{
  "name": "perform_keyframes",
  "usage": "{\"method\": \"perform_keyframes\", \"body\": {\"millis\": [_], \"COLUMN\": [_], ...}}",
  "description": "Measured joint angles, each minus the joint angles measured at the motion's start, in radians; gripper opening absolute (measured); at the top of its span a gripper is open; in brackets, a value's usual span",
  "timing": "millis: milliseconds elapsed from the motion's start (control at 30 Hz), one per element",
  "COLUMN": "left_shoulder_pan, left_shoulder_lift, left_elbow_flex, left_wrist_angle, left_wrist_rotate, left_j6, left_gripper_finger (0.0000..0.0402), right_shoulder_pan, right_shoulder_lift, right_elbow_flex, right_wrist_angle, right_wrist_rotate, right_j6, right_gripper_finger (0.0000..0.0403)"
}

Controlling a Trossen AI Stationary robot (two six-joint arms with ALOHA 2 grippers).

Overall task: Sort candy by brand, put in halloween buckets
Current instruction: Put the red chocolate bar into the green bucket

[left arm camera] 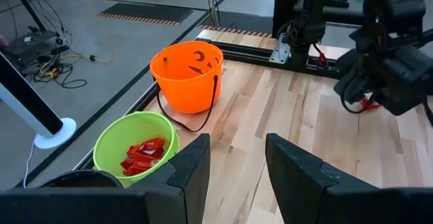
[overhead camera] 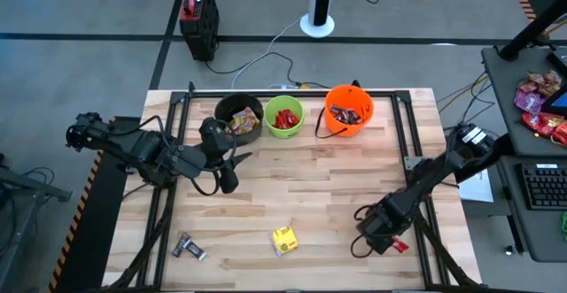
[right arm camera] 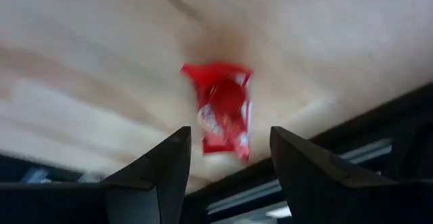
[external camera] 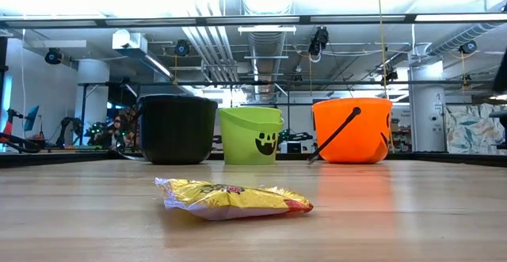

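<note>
My right gripper [overhead camera: 386,238] is open low over the table's near right part. In the right wrist view its fingers [right arm camera: 230,135] stand on either side of a red candy bar [right arm camera: 224,116] that lies flat on the wood; I see no touch. My left gripper [overhead camera: 234,169] is open and empty [left arm camera: 237,149], near the black bucket [overhead camera: 239,119]. The green bucket [overhead camera: 284,117] holds red bars [left arm camera: 141,155]. The orange bucket [overhead camera: 349,110] holds dark bars. A yellow packet [overhead camera: 283,239] and a dark and silver bar [overhead camera: 189,248] lie on the near part of the table.
The three buckets stand in a row at the far edge, inside a black metal frame [overhead camera: 403,125] that runs round the table. In the low view the yellow packet [external camera: 234,199] lies in front of the buckets. Bare wood lies between the two arms.
</note>
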Motion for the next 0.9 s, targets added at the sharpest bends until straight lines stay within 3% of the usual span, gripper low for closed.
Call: {"method": "perform_keyframes", "body": {"millis": [233,467,533,733,900], "left_shoulder_pan": [0.000,0.000,0.000,0.000,0.000], "left_shoulder_lift": [0.000,0.000,0.000,0.000,0.000], "left_elbow_flex": [0.000,0.000,0.000,0.000,0.000], "left_wrist_angle": [0.000,0.002,0.003,0.003,0.005], "left_wrist_rotate": [0.000,0.000,0.000,0.000,0.000], "left_j6": [0.000,-0.003,-0.004,-0.019,-0.046], "left_gripper_finger": [0.0127,0.0127,0.0127,0.0127,0.0127], "right_shoulder_pan": [0.000,-0.007,-0.012,-0.089,-0.251], "right_shoulder_lift": [0.110,0.149,0.135,0.013,-0.117], "right_elbow_flex": [-0.007,0.020,0.020,0.027,0.122], "right_wrist_angle": [0.117,0.130,0.131,0.123,0.125], "right_wrist_rotate": [-0.004,-0.017,-0.008,0.068,0.269], "right_j6": [-0.081,-0.131,-0.133,-0.117,-0.201], "right_gripper_finger": [0.0180,0.0072,0.0041,0.0038,0.0041]}}
